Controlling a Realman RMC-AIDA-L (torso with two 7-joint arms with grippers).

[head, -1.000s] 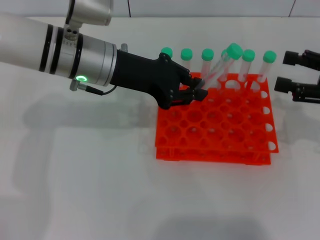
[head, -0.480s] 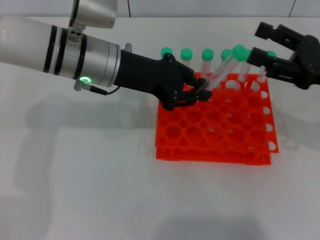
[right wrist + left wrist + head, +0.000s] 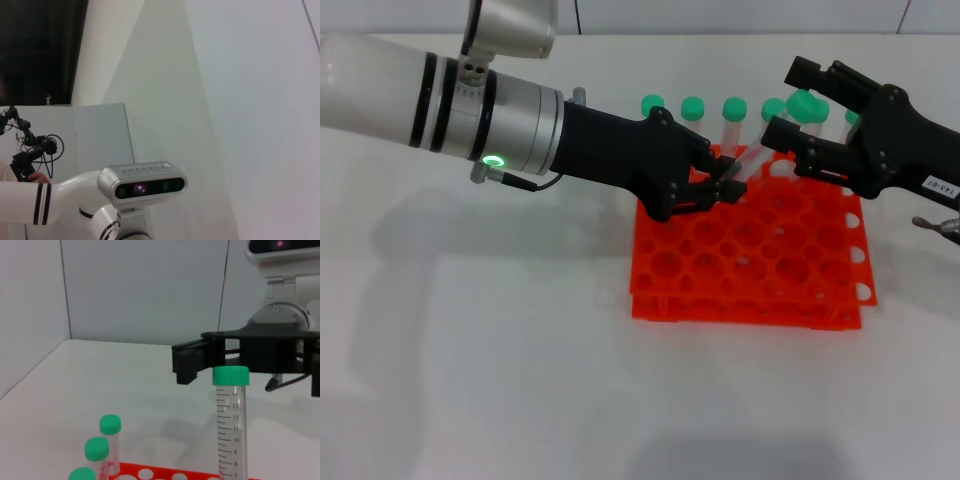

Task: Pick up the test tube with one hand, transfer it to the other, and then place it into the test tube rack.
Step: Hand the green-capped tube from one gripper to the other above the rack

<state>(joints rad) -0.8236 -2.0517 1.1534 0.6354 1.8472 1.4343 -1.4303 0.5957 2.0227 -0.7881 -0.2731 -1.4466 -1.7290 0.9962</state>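
My left gripper [image 3: 725, 186] is shut on the lower end of the test tube [image 3: 752, 158] and holds it tilted above the back of the orange-red rack [image 3: 740, 305]. The tube's green cap [image 3: 805, 104] points up and to the right. My right gripper [image 3: 785, 100], black with a white label, is open, and its two fingers stand either side of the cap, apart from it. In the left wrist view the tube [image 3: 231, 425] stands in front of the open right gripper [image 3: 250, 371], with the rack's top edge [image 3: 165, 474] just showing below.
Several other green-capped tubes [image 3: 693, 108] stand in the rack's back row, close behind the held tube; three of them show in the left wrist view [image 3: 110, 424]. The rack's front rows of holes are empty. White table lies all around.
My right gripper has come in from the right, open, and now brackets the tube's cap. My left gripper has shifted slightly right with the tube still in it.
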